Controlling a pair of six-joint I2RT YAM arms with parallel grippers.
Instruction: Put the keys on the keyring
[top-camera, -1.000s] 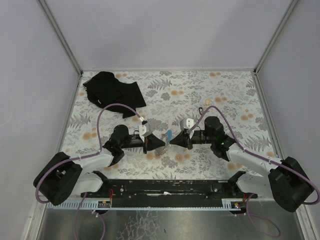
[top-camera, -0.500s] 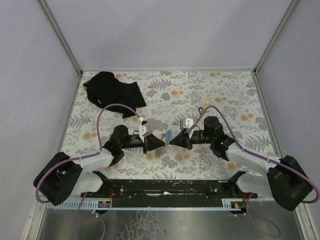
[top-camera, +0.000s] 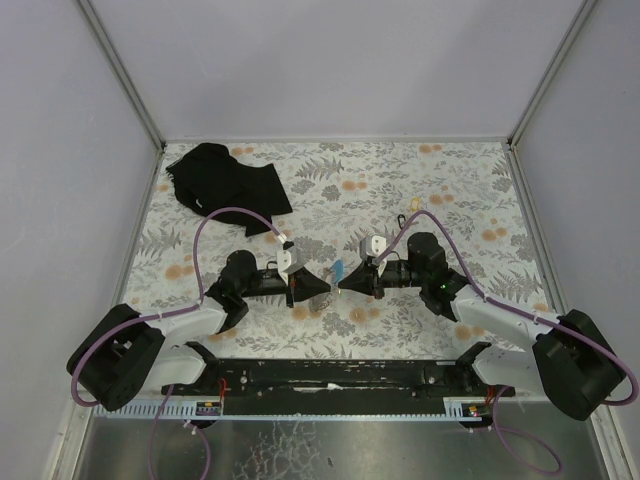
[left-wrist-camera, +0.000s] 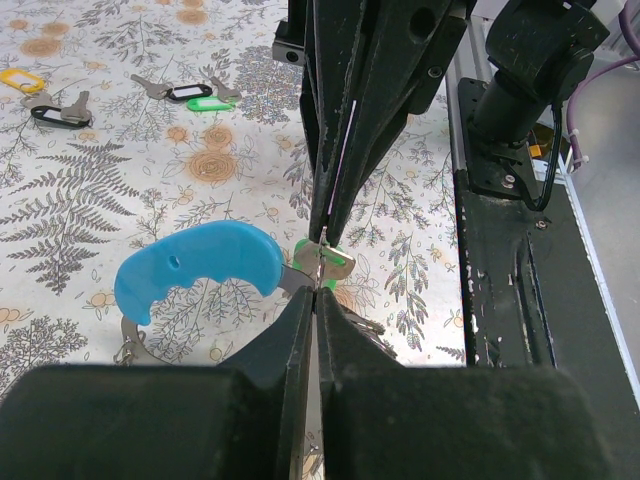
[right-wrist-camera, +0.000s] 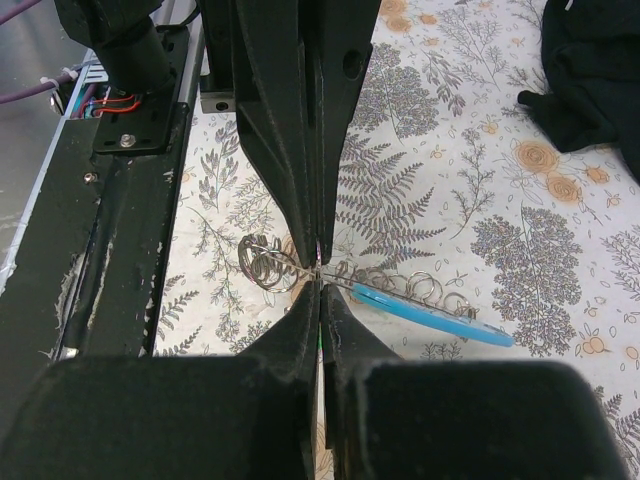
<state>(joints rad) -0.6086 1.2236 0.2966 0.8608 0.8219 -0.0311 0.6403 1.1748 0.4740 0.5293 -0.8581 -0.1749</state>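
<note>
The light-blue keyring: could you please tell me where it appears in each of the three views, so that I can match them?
Top external: keyring at the centre, between the two arms' tips.
Left wrist: keyring at lower left, beside the meeting tips.
Right wrist: keyring right of centre, low, seen edge-on.
Shared landmark: left gripper and right gripper meeting tip to tip.

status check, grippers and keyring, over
Left gripper, right gripper both shut, tips meeting at metal end of keyring. Green-tagged key at the tips, threading unclear. Spare keys lie apart, nothing blocking.
</note>
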